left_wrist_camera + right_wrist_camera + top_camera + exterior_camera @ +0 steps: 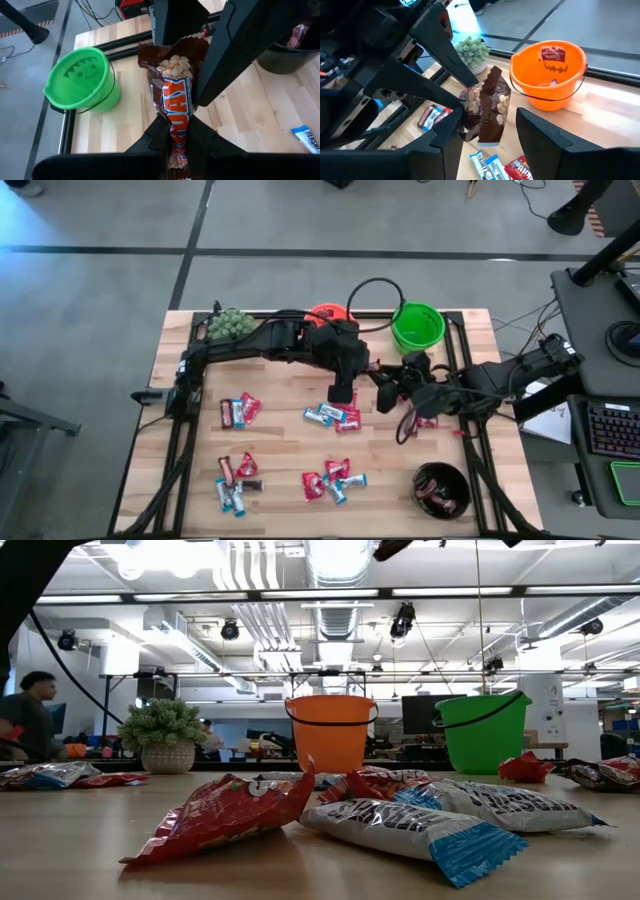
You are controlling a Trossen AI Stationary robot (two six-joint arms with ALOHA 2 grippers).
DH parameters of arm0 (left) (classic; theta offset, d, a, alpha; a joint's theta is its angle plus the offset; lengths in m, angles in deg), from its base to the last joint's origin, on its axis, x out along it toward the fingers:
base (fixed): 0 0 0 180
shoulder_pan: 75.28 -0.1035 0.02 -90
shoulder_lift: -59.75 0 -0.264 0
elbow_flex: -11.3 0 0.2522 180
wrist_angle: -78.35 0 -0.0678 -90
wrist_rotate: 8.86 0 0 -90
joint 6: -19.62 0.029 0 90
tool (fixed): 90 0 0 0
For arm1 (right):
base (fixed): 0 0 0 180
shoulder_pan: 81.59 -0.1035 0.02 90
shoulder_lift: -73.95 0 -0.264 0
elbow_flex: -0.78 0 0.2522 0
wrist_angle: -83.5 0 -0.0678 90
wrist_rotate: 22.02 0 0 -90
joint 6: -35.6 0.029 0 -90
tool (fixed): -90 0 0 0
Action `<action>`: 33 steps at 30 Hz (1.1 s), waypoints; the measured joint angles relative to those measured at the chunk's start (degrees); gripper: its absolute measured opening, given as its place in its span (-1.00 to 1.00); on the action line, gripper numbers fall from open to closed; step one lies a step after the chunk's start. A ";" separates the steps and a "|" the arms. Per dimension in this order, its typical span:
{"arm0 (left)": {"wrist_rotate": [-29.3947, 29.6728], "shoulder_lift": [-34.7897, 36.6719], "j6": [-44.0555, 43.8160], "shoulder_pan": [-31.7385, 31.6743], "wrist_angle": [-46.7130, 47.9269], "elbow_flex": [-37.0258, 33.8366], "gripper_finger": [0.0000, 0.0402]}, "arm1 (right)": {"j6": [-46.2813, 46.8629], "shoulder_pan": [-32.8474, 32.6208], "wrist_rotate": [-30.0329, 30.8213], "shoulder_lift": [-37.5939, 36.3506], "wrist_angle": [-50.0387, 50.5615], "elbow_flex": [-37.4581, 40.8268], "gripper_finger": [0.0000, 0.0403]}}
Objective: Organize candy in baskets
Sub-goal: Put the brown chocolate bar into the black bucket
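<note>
One crinkly brown candy bar (176, 107) pinched by left hand (175, 135).

I see a brown peanut bar (176, 95) upright in mid-air; red and blue candies (333, 481) scattered; orange pail (549, 74), green pail (417, 326), black bowl (441, 489).

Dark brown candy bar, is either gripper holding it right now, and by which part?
The left gripper pinches the dark brown candy bar near one end. The right gripper is open beside its other end.
</note>
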 joint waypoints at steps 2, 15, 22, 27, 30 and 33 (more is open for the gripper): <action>0.02 0.00 0.02 -0.02 -0.31 0.17 -0.93 | -1.00 0.52 -0.07 0.00 -0.62 0.00 -0.17; 0.17 -0.07 0.42 -0.13 -0.70 0.51 -0.93 | -5.56 1.91 -0.24 0.00 -2.79 0.13 -0.63; -0.04 -0.11 -0.17 -0.44 -0.71 0.51 -0.93 | -7.07 2.17 -0.77 0.00 -2.90 0.13 -0.75; -0.22 -0.11 -0.57 -0.61 -0.63 0.48 -0.93 | -7.93 2.20 -1.10 0.00 -2.97 0.13 -0.86; -0.24 -0.11 -0.63 -0.61 -0.57 0.48 -0.91 | -8.68 2.20 -1.16 0.00 -2.99 0.13 -0.89; -0.26 -0.11 -0.66 -0.61 -0.51 0.48 -0.86 | -9.00 2.20 -1.32 0.00 -3.01 0.13 -0.90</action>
